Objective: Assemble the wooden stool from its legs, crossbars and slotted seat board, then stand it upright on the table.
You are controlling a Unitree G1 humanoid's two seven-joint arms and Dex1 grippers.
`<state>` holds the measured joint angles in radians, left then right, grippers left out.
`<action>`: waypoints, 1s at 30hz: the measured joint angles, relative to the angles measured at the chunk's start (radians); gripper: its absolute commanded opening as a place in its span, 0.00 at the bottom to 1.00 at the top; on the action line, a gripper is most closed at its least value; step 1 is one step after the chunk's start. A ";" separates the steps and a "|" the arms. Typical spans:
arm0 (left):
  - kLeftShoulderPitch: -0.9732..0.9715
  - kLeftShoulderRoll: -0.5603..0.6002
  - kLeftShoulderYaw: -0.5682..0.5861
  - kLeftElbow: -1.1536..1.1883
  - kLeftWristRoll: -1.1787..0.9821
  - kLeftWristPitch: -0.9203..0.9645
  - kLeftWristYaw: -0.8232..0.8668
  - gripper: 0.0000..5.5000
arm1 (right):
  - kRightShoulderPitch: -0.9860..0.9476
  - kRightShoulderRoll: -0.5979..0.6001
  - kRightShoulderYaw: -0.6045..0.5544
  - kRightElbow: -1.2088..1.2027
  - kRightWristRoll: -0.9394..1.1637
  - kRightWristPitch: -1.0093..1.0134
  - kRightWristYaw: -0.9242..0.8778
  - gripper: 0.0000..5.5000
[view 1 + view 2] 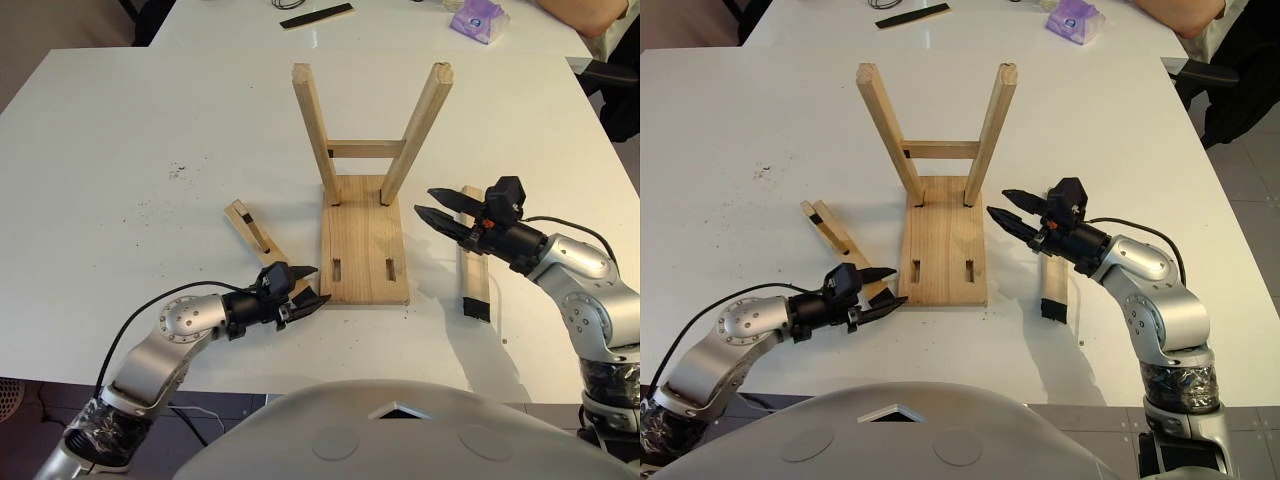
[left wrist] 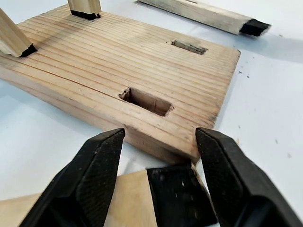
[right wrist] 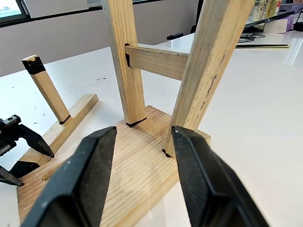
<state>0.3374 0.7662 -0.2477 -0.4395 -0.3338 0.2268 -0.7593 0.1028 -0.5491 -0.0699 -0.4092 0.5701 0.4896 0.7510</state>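
The slotted seat board lies flat on the table. Two legs stand in its far slots, joined by a crossbar. Its two near slots are empty. A loose leg with a short crossbar stuck in it lies left of the board. My left gripper is open, and its fingers straddle that leg's black-tipped near end. Another loose leg lies right of the board. Above it my right gripper hangs open and empty, pointing at the right standing leg.
At the table's far edge lie a black strip and a purple packet. Dark specks dot the table on the left. The white table's near edge runs close behind both arms.
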 measured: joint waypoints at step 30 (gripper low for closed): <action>0.033 0.231 0.361 0.062 0.009 -0.002 -0.262 0.51 | 0.191 -0.005 0.066 -0.121 -0.030 -0.039 0.022 0.39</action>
<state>0.3701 0.9971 0.1128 -0.3772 -0.3246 0.2251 -1.0211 0.2942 -0.5537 -0.0038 -0.5303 0.5398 0.4508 0.7726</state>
